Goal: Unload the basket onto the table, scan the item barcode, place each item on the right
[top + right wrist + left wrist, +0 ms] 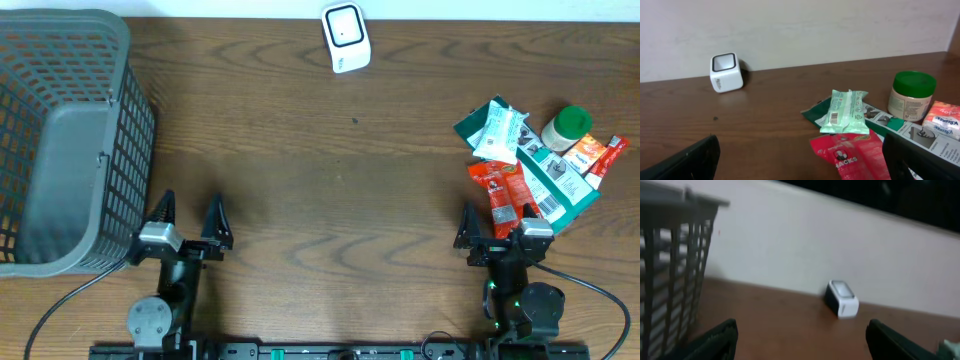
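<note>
Both the left gripper point(190, 207) and the right gripper point(497, 222) are standing wide open, holding nothing. Snack packets point(505, 190) and a green-lidded jar point(566, 127) are sitting clustered just beyond the right gripper; the white barcode scanner point(346, 38) is sitting at the table's point(350, 180) far edge, well apart.

Both my arms are raised at the near side, well apart, fingers pointing toward the far side. My left gripper point(190, 208) has its jaws spread wide with nothing between them. My right gripper point(495, 222) is the same: fully spread and empty. Wrists roughly level.
</note>
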